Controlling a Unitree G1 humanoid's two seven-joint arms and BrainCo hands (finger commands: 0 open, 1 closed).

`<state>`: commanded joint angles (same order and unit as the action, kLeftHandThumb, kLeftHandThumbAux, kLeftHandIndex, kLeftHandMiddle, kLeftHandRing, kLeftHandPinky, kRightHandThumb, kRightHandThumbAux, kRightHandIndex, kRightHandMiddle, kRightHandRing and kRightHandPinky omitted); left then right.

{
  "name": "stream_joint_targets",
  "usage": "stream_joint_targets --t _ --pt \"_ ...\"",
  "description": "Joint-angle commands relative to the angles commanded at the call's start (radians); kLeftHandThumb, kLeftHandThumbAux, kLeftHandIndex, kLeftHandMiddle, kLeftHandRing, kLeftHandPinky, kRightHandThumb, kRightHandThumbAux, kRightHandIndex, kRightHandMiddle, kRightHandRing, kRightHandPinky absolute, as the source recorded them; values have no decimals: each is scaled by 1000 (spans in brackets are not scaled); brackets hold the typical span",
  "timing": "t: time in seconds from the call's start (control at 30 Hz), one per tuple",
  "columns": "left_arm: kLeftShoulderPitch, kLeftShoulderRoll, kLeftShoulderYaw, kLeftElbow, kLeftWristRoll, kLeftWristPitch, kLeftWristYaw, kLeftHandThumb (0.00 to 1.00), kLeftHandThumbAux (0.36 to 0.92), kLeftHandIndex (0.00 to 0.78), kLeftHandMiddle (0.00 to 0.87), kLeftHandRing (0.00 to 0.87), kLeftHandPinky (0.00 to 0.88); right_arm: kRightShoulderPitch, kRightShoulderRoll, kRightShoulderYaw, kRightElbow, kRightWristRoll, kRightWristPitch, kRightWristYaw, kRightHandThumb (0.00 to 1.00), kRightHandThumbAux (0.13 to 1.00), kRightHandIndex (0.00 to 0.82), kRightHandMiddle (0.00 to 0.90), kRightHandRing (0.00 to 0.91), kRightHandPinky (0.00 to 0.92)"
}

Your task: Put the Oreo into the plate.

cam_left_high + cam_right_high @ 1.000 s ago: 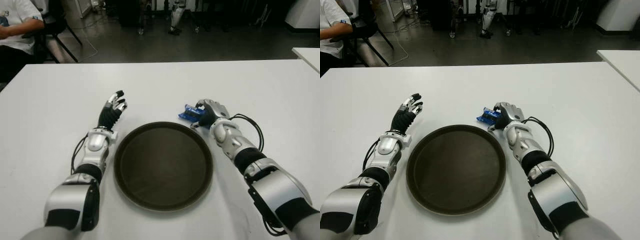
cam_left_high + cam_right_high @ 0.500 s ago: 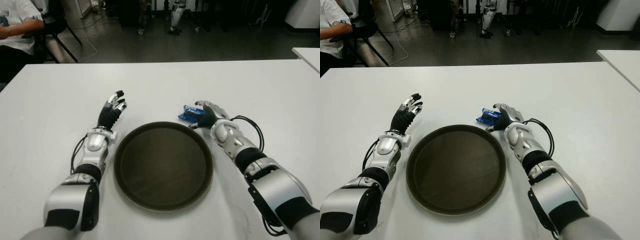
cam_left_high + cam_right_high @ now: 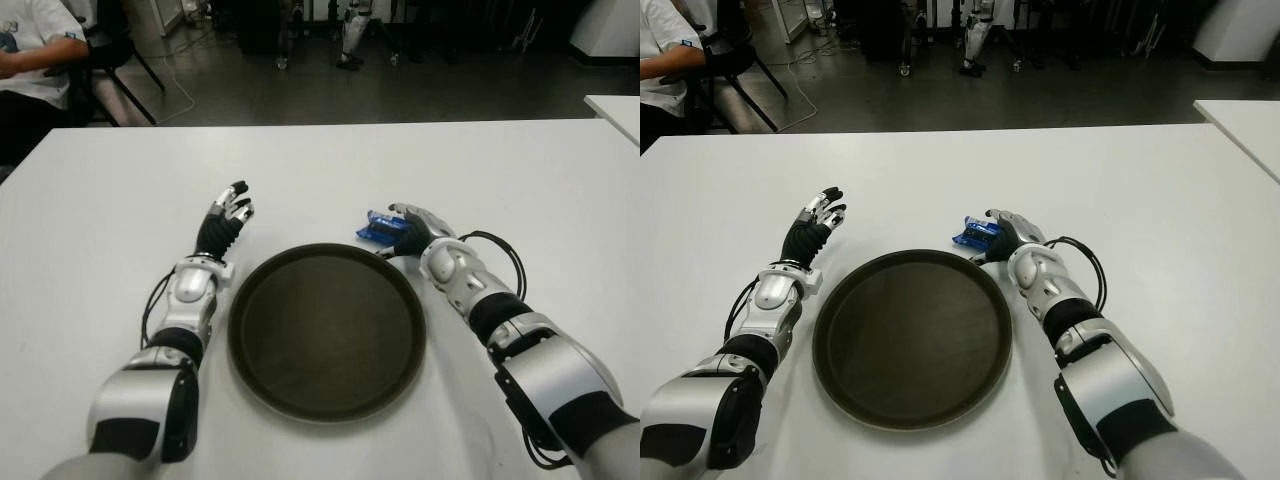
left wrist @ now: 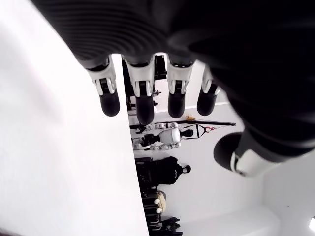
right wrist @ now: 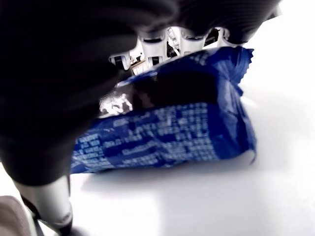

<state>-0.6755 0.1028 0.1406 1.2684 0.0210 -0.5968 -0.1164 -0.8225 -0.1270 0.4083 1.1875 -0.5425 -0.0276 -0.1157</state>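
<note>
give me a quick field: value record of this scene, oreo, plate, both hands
oreo: blue Oreo packet on the white table, just beyond the plate's far right rim
plate: dark round plate, nothing in it
right hand: right hand over the packet, fingers not closed on it
left hand: left hand left of the plate, fingers open, holding nothing

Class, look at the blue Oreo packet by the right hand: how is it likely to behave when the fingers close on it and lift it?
The Oreo packet is glossy, crinkled film, so it will probably dent and may slip in the right hand. It looks small and puffed, so likely light. Lying flat on the table, it should slide, not roll.
</note>
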Motion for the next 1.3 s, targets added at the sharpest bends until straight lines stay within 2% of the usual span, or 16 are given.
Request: stream_joint_targets --t 0.27,0.37,0.47,0.53,0.6,0.63,0.67,0.77,0.93,1.3 --pt "1 0 4 2 -5 4 -4 151 552 38 104 76 75 -1 -10 25 -12 -17 -5 37 0 753 75 53 52 68" --pt "2 0 3 2 -3 1 -2 150 553 37 104 78 74 -2 -14 38 -17 -26 -3 45 0 754 84 66 68 85" --pt "3 0 0 1 1 -5 1 145 549 35 101 77 74 0 -22 51 -23 -37 -5 45 0 750 103 108 118 142" --pt "3 -1 1 -1 -1 -7 -1 142 548 35 100 74 70 1 -27 54 -27 -40 -7 46 42 752 141 157 172 217" --pt "3 -3 5 -3 -7 -6 -8 143 549 39 103 77 73 4 -33 57 -38 -44 -9 46 125 747 200 207 223 280" --pt "3 -3 7 -3 -11 -5 -13 145 549 41 103 78 75 6 -36 58 -44 -47 -9 46 325 740 278 255 270 329" --pt "3 -3 8 -3 -13 -5 -15 146 550 42 103 78 76 7 -38 59 -49 -48 -9 46 454 735 327 286 299 361" --pt "3 -3 13 -2 -18 1 -22 152 540 38 98 73 72 10 -42 67 -68 -59 -7 37 613 727 390 370 381 430" --pt "-1 -1 14 5 -14 11 -21 163 533 41 101 76 76 13 -47 77 -93 -72 10 35 679 723 421 492 485 516" --pt "7 -4 16 -7 -17 -21 -26 157 536 38 95 69 73 22 -58 78 -114 -86 1 26 692 721 431 632 608 579"
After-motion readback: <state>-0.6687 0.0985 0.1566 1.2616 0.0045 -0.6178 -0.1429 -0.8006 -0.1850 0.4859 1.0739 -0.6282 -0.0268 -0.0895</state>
